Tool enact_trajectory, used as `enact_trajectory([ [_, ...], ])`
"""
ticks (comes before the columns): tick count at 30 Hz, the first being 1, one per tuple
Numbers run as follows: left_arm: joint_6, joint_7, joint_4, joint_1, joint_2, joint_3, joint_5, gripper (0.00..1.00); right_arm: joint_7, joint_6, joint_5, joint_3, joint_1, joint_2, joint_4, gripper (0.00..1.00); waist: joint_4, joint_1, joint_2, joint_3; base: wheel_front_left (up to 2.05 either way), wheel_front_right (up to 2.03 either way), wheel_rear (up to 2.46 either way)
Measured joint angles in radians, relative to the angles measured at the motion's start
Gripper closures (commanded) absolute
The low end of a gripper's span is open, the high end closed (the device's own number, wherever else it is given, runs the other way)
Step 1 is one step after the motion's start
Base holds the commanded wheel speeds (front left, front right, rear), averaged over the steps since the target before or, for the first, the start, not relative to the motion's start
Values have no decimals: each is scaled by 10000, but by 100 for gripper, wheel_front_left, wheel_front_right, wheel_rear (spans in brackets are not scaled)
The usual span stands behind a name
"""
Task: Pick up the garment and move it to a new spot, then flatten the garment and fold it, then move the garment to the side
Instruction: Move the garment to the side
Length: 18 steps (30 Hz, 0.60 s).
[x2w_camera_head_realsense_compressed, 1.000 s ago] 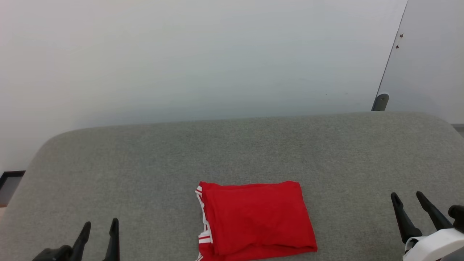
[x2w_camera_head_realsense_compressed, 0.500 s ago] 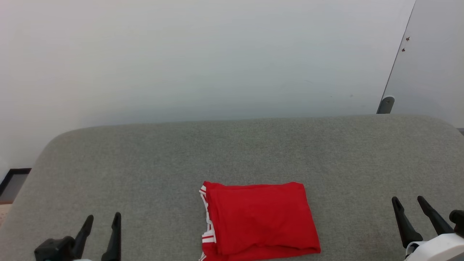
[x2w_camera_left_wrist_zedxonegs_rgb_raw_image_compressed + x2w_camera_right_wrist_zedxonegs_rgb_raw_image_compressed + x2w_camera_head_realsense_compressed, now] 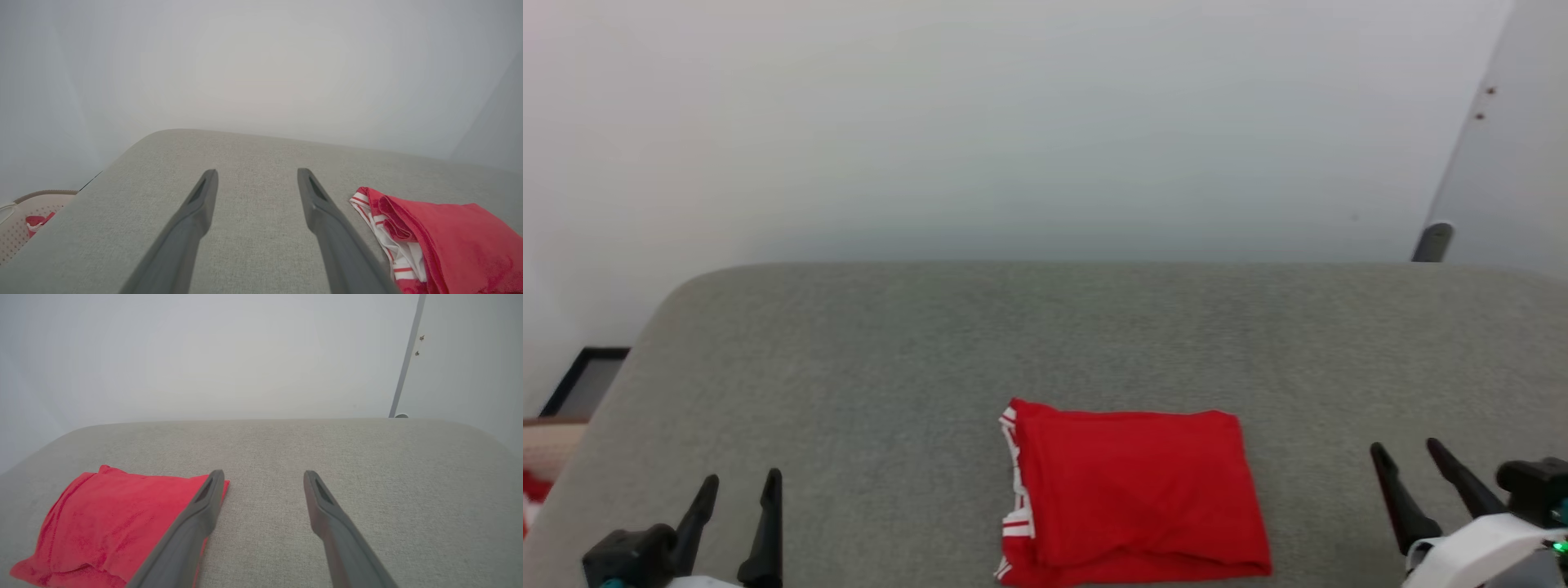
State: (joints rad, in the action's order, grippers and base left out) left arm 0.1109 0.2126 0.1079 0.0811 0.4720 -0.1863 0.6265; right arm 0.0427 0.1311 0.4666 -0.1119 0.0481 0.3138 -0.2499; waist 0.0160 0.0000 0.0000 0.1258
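The garment lies folded in a compact rectangle at the near middle of the grey tabletop; left gripper and right gripper flank it, both spread and empty; we judge folding complete, with only the move aside outstanding.

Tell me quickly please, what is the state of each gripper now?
Left gripper: open, holding nothing.
Right gripper: open, holding nothing.

One red garment on one grey padded surface. Two grippers: one left gripper, one right gripper. One beige basket holding one red cloth.
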Motion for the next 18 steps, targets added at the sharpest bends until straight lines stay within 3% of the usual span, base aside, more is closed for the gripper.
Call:
enact_trajectory([
  [18,182,-286,-355,95,31,-205,31,0,-1816,0,387,-959,1319,-128,-2199,0,1838,0,0,-616,0,0,0],
])
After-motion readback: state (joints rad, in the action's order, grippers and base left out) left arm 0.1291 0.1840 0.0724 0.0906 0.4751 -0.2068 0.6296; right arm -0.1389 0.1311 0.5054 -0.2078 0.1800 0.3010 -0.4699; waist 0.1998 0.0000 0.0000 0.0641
